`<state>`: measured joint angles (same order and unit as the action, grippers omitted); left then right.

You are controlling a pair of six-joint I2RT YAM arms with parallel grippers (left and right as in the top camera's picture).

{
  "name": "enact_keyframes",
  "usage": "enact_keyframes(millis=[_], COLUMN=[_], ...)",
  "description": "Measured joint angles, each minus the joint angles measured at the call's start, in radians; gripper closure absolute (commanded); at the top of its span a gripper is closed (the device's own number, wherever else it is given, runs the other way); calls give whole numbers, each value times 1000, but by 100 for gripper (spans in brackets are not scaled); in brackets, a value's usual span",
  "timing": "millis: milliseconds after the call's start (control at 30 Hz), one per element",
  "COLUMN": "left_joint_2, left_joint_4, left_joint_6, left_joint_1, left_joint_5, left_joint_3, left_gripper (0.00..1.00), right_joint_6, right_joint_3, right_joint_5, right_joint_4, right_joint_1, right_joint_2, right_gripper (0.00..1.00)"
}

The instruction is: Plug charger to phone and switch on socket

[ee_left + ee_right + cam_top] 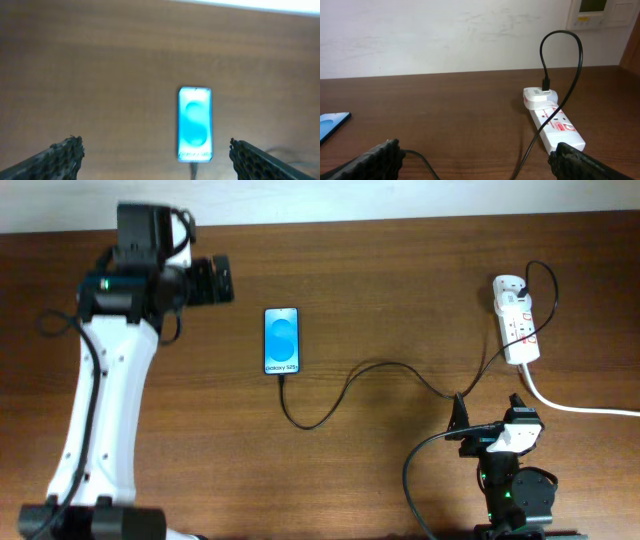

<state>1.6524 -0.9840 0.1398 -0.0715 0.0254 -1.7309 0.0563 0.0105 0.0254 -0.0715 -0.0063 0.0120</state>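
Note:
The phone (282,340) lies flat in the middle of the table, its blue screen lit; it also shows in the left wrist view (195,125). The thin black charger cable (345,385) runs from the phone's bottom edge, where its tip meets the phone, across to a white adapter (538,97) on the socket (516,320). The socket also shows in the right wrist view (555,127). My left gripper (215,280) is open and empty, up and left of the phone, and its fingers show in its wrist view (160,165). My right gripper (488,412) is open and empty, just short of the socket (477,167).
The socket's thick white cord (580,408) runs off the right edge of the wooden table (400,280). A white wall (445,35) stands behind the table. Slack charger cable loops past the right gripper's fingers (420,160).

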Motion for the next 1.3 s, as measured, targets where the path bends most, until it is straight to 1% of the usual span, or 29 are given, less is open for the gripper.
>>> enact_keyframes(millis=[33, 67, 100, 133, 167, 200, 233, 267, 300, 333, 400, 433, 567, 633, 700, 867, 900, 1000, 1300], left_joint_2=[-48, -125, -186, -285, -379, -538, -673, -802, -999, -1145, -1269, -1325, -1381, -1441, -1490, -1620, -1637, -1640, -1640], left_joint_4=[64, 135, 214, 367, 440, 589, 675, 811, 838, 864, 884, 917, 1076, 1107, 1089, 951, 944, 904, 904], left_joint_6=[-2, -9, -15, -19, -20, -26, -33, -47, -58, -73, -101, -124, -201, -213, -227, -275, -279, -283, -290], left_joint_1=[0, 0, 0, 0, 1, 1, 1, 1, 2, 6, 17, 20, 29, 53, 69, 73, 75, 90, 91], left_joint_5=[-16, -30, -37, -41, -44, -45, -45, -45, -49, -51, -53, -53, -52, -49, -47, -36, -36, -33, -33], left_joint_3=[91, 238, 347, 511, 636, 839, 979, 1133, 1302, 1406, 1479, 1512, 1638, 1698, 1716, 1718, 1718, 1718, 1718], left_gripper=[1, 1, 1, 1, 1, 1, 1, 1, 1, 1, 1, 1, 1, 1, 1, 1, 1, 1, 1], right_joint_6=[1, 1, 0, 1, 1, 1, 1, 1, 0, 1, 2, 1, 1, 1, 0, 1, 1, 0, 1], right_joint_3=[0, 0, 0, 0, 0, 0, 0, 0, 0, 0, 0, 0, 0, 0, 0, 0, 0, 0, 0], right_joint_5=[0, 0, 0, 0, 0, 0, 0, 0, -1, -1, -3, -3, -3, -3, -3, -3, -3, -3, -3], right_joint_4=[-1, 0, -1, -1, 0, -1, -2, -1, 0, 0, -1, -1, -1, -1, -1, -1, -1, -1, -1], right_joint_1=[0, 0, 0, 0, 0, 0, 1, 1, 1, 1, 1, 1, 1, 1, 1, 1, 1, 1, 1], right_joint_2=[1, 0, 1, 1, 1, 0, 1, 1, -2, 0, -1, -1, -1, -1, -1, -1, -1, -1, -1], right_gripper=[1, 2, 2, 2, 2, 2, 2, 2, 2, 2, 2, 2, 2, 1, 2, 2, 2, 2, 1])
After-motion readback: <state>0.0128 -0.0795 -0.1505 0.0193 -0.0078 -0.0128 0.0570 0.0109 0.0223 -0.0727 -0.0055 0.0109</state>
